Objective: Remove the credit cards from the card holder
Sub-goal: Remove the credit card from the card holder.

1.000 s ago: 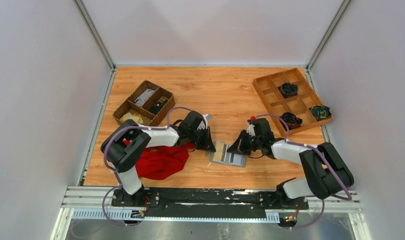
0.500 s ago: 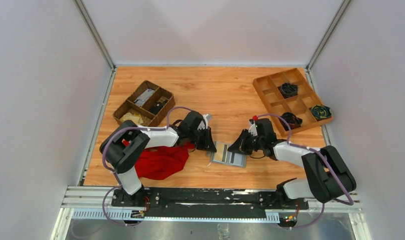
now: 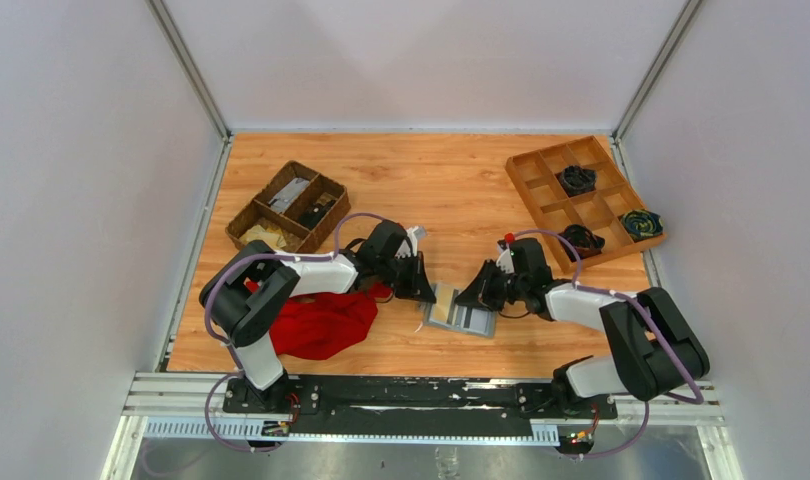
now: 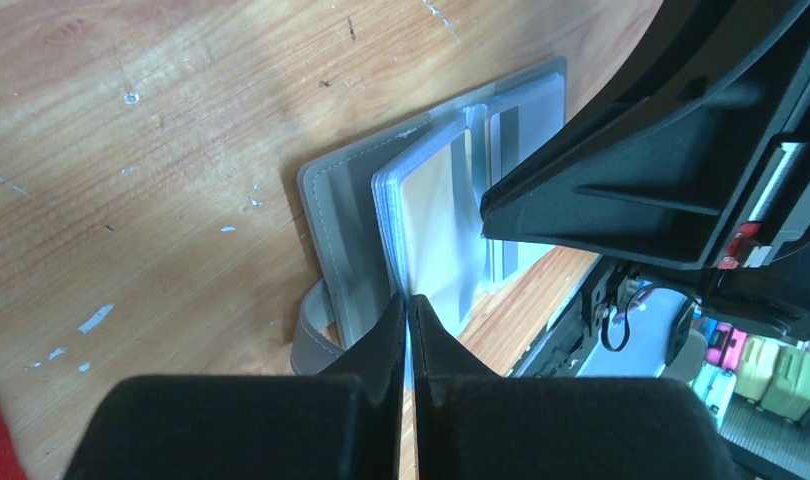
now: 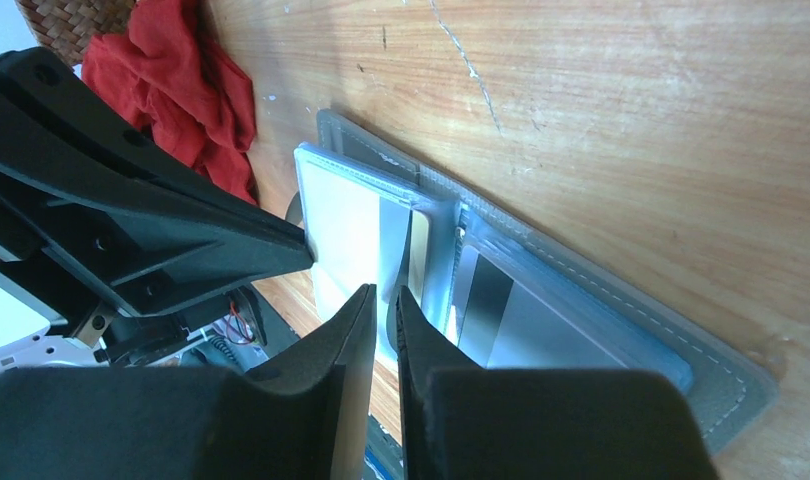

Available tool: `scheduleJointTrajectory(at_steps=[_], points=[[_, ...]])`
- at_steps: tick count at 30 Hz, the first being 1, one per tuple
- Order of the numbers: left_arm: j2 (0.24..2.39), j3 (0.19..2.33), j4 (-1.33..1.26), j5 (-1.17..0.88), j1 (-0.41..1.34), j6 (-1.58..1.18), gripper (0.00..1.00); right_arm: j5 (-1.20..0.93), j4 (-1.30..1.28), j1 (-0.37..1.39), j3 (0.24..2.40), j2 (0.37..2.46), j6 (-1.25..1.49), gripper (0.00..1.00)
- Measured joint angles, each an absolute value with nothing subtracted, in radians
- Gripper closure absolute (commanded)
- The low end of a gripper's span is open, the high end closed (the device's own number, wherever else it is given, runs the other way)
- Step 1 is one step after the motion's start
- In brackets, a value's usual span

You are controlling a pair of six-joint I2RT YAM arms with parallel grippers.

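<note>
Card holder [image 3: 468, 318] edge lifted, sleeve pinched between closed left jaws

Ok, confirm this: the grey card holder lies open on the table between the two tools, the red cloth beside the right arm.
Not quite: the red cloth lies beside the left arm, as the top external view shows. The grey card holder does lie open on the table between the left tool and the right tool.
</note>
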State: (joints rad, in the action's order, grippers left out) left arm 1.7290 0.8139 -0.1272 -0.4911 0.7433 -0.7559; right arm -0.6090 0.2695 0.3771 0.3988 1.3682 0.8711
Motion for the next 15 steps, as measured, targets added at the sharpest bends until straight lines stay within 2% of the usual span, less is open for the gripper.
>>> scheduleJointTrajectory(at_steps=[15], points=[[1.739,0.799,-0.155,-0.478,0.743,-0.786,1.00,-0.626,0.323,0.350,0.342,1.399,0.920,0.76]])
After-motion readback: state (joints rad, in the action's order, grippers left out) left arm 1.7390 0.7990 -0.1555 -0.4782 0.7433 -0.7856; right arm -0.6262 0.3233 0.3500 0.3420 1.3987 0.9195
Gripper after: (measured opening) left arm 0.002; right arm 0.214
